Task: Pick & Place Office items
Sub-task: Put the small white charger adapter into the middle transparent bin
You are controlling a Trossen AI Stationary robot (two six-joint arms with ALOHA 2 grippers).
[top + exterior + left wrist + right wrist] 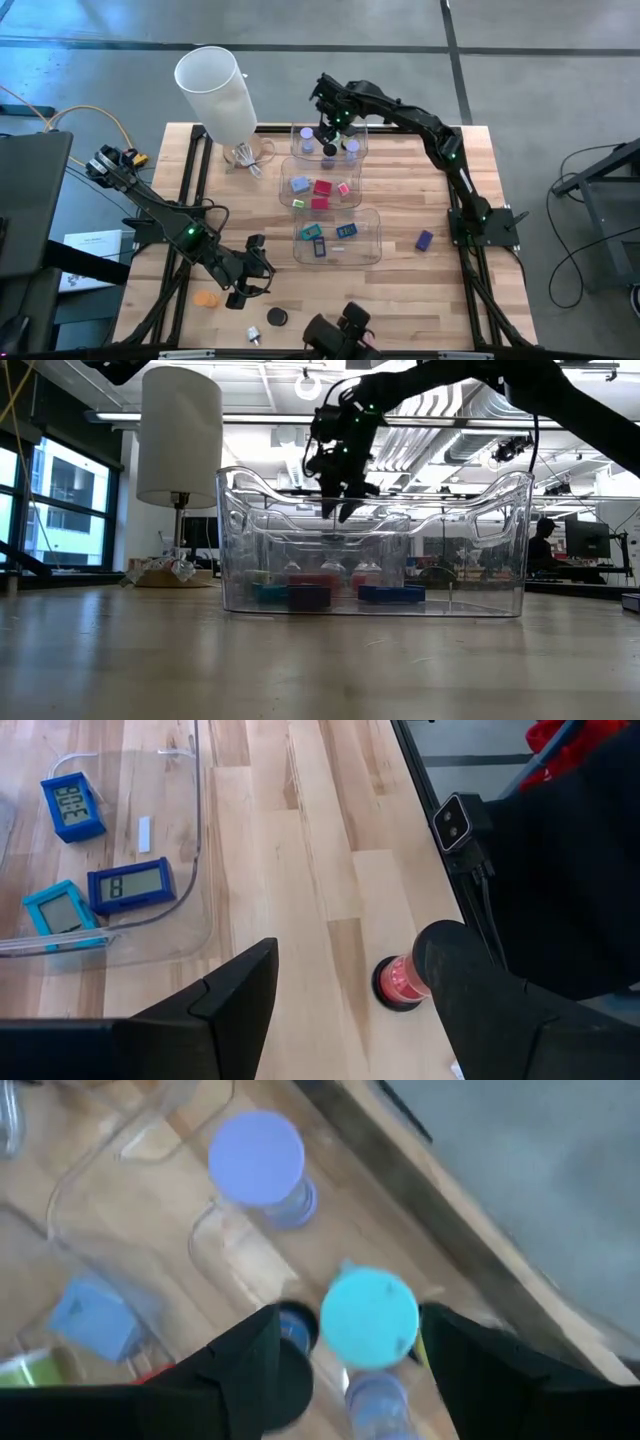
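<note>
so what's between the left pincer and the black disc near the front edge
Only bare wood. In the high view the left pincer hangs open just above the black disc, with nothing on the table between them; the orange disc lies off to one side.

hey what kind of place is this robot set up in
Probably an open office or lab: exposed ceiling ducts, a person at a monitor behind the wooden table, and large windows.

Setting: open-plan robotics lab or workshop.
My rig's pale wooden butcher-block table (400, 270) sits on a grey concrete floor (560, 60); behind it I see exposed ceiling ducts and pipes (450, 405), large windows (60, 500), and a seated person at dark monitors (545, 545).
</note>
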